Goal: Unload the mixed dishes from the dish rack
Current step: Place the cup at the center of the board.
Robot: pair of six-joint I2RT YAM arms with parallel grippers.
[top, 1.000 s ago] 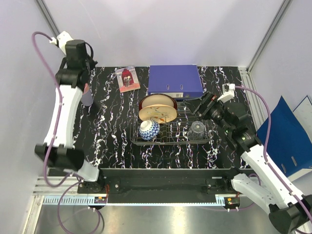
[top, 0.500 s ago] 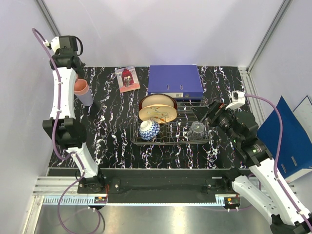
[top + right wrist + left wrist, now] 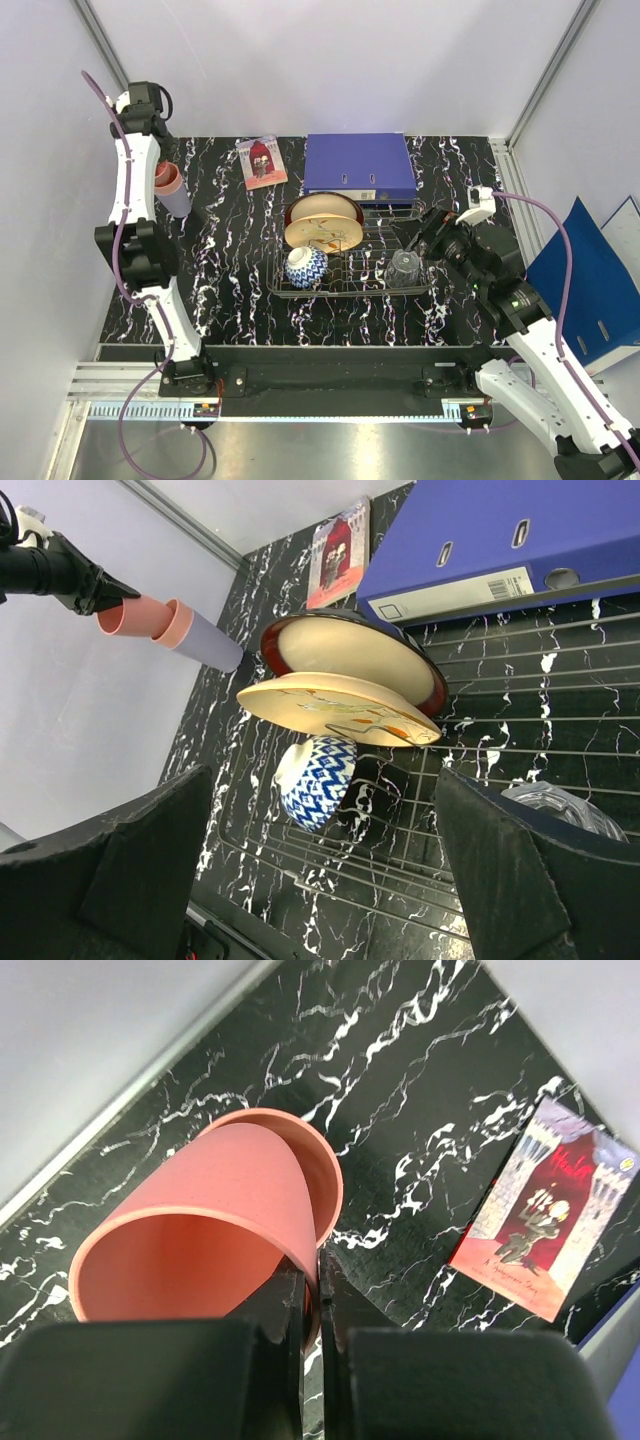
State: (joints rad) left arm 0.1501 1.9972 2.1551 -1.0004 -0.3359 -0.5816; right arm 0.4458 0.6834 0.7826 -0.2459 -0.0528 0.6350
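Where fingers [image 3: 288,1305] pinch, pink cup [image 3: 200,1222] tilted

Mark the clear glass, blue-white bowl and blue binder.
clear glass [image 3: 404,265]: top external view, middle of the glass.
blue-white patterned bowl [image 3: 306,267]: top external view, its patterned side.
blue binder [image 3: 358,163]: top external view, middle of its cover.

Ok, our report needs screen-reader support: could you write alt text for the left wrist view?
The left tool is shut on the rim of a pink cup nested in a second pink cup, above a black marbled table. A small picture card lies at right.
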